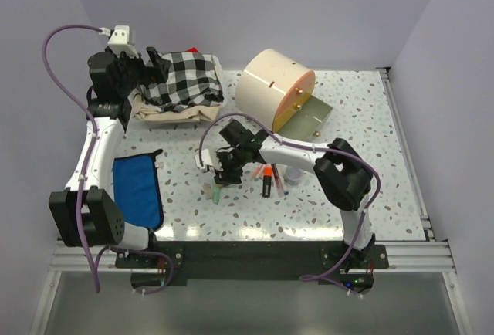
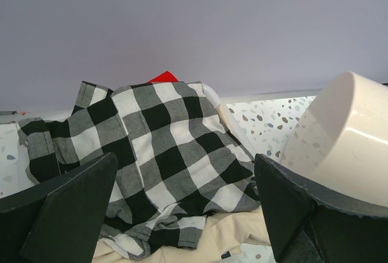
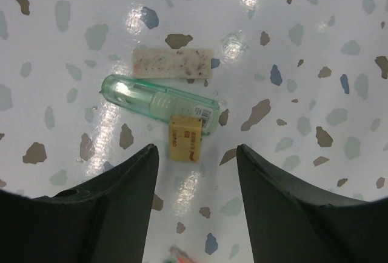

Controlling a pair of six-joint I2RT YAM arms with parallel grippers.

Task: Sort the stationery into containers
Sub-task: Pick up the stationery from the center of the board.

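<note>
Pale lilac walls (image 1: pixel 255 11) enclose a glossy white terrazzo-speckled tabletop (image 1: pixel 370 196) edged by aluminium rails (image 1: pixel 421 254); light glints off its surface.

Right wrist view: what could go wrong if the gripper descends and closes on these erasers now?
The tan eraser abuts the green eraser, so the open right gripper may drag or pinch both. The speckled eraser lies just beyond the green eraser and could get nudged away.
</note>
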